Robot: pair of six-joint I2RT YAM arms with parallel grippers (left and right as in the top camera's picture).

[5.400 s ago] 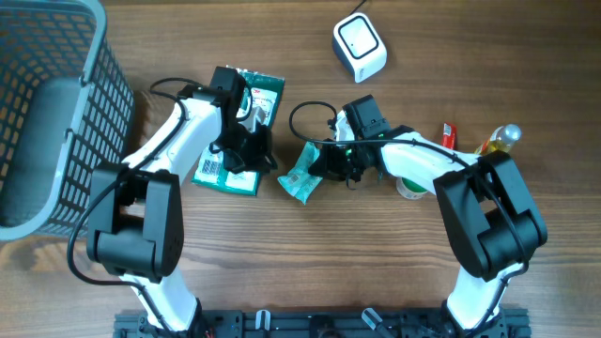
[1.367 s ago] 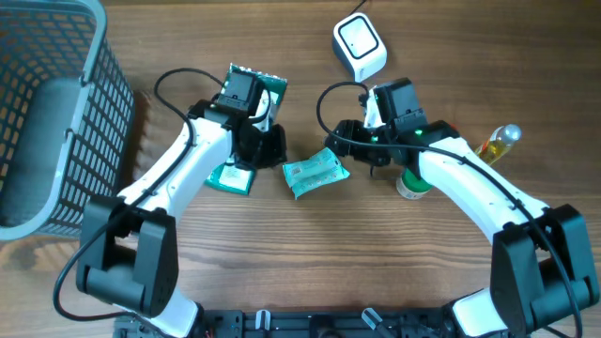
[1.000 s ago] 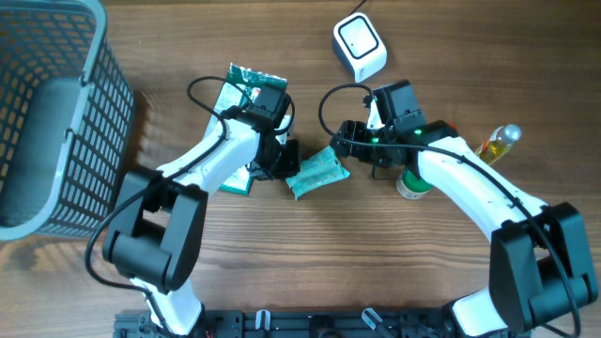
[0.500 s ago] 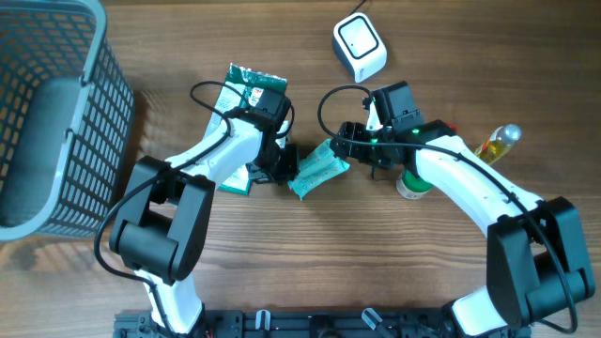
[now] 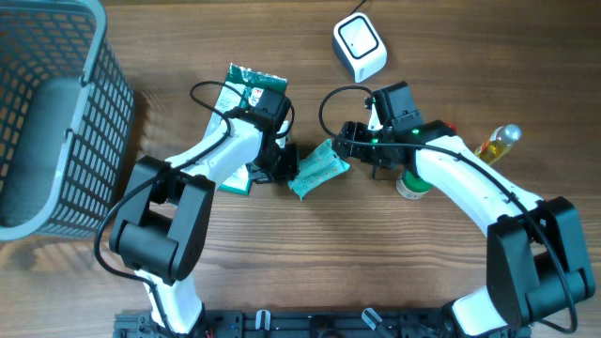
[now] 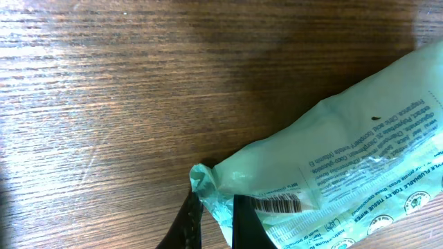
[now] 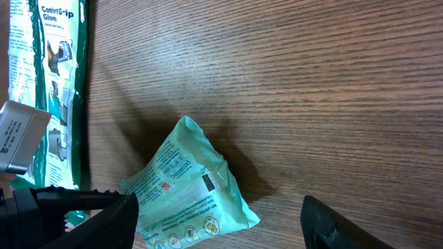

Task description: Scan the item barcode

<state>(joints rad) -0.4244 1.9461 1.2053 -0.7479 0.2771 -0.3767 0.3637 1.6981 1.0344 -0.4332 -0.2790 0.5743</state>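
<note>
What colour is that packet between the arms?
The packet is pale mint green with dark print, clearest in the left wrist view.

Brown wood-grain desk, kinda cluttered tbh. A grey mesh basket hogs the left edge. A green glove packet lies flat towards the middle. Just beside it on the right, a mint-green wipes pack sits at an angle, and its printed side with the barcode shows in the left wrist view. The white boxy scanner is up top, apart from the pack. Over on the right there's a bottle of yellow stuff, with a small white tub near it.
</note>
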